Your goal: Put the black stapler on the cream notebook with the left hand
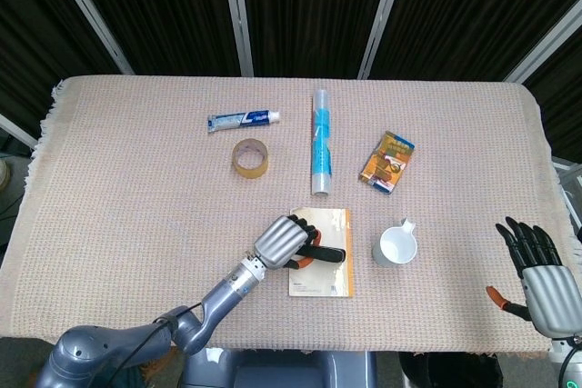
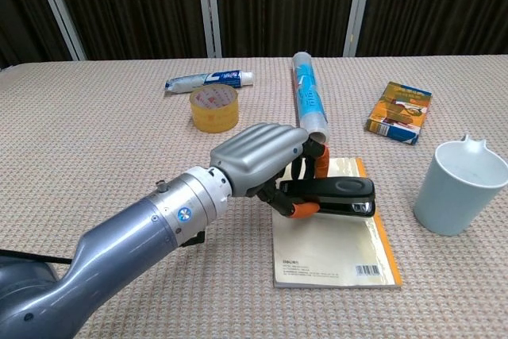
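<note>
My left hand grips the black stapler by its rear end and holds it level over the cream notebook. The stapler's nose points right, above the notebook's middle. I cannot tell whether its base touches the cover. My right hand hovers above the table's front right corner with fingers spread and nothing in it; the chest view does not show it.
A white cup stands just right of the notebook. Behind it lie a clear film roll, an orange snack box, a tape ring and a toothpaste tube.
</note>
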`<state>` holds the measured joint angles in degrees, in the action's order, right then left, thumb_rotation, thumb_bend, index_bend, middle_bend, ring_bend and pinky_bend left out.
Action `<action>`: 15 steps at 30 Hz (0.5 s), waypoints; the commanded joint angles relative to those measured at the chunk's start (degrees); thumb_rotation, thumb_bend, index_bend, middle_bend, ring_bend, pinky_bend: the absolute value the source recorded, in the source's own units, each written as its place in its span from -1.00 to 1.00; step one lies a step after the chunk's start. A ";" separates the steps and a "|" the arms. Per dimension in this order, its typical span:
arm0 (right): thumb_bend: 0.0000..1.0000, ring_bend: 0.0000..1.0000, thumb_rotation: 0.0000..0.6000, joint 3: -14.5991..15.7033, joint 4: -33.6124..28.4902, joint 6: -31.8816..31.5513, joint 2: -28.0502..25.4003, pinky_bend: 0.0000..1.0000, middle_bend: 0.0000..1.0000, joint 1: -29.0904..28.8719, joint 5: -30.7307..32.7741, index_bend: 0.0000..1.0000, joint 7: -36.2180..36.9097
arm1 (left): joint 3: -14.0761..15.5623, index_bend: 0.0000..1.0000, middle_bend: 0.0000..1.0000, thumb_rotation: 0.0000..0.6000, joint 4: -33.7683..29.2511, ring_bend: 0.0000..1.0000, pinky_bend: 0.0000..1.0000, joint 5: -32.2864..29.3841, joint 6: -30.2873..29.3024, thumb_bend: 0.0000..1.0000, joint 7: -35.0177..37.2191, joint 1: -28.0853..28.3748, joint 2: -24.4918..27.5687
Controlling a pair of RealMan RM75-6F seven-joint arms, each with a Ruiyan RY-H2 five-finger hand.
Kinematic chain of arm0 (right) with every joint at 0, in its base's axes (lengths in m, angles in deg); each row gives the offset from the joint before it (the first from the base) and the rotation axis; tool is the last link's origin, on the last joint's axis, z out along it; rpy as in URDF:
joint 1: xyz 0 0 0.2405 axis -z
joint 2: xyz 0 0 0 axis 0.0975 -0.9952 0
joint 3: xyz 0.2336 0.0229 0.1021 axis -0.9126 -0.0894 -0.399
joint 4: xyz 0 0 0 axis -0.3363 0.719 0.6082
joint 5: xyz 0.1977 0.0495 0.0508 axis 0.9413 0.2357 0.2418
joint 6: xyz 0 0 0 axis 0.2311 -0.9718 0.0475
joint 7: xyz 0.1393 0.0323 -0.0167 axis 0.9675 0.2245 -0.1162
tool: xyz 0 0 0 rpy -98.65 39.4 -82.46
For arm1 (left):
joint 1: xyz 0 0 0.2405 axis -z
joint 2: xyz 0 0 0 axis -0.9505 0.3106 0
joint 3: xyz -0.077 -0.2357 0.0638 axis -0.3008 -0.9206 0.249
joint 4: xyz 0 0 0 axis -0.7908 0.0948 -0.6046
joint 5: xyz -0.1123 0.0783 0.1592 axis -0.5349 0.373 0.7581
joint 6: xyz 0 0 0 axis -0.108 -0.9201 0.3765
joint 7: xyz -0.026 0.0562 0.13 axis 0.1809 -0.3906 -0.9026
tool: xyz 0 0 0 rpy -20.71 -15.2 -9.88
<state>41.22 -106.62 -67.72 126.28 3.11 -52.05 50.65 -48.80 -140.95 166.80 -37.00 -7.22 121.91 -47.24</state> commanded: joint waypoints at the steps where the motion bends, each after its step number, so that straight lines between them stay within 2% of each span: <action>1: -0.72 -1.00 1.00 -0.07 0.03 0.17 -0.07 -1.00 -1.00 -0.10 0.11 -1.00 0.16 | -0.49 0.24 0.07 1.00 2.44 -0.10 -0.05 -0.48 0.70 -0.27 0.67 1.37 -1.61; 6: -0.72 -1.00 1.00 -0.09 -0.06 0.34 -0.10 -1.00 -1.00 -0.21 0.14 -1.00 -0.04 | -0.75 0.22 0.06 1.00 5.43 -0.11 -0.07 -1.33 2.13 -0.28 2.48 2.83 -3.47; 9: -0.72 -1.00 1.00 0.01 -0.06 0.26 -0.06 -1.00 -1.00 -0.10 0.08 -1.00 -0.20 | -0.60 0.10 -0.01 1.00 5.92 -0.17 -0.14 -1.67 2.63 -0.33 3.01 3.09 -3.78; 15: -0.72 -1.00 1.00 -0.10 -0.17 -0.19 -0.04 -1.00 -1.00 0.12 0.18 -1.00 -0.45 | 0.86 -0.49 -0.42 1.00 3.35 -0.49 -0.29 -0.54 0.08 -0.55 2.64 2.25 -2.16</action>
<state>41.14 -106.77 -67.88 126.24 3.22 -51.90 50.21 -48.47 -136.44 165.70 -35.99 -4.39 124.55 -50.20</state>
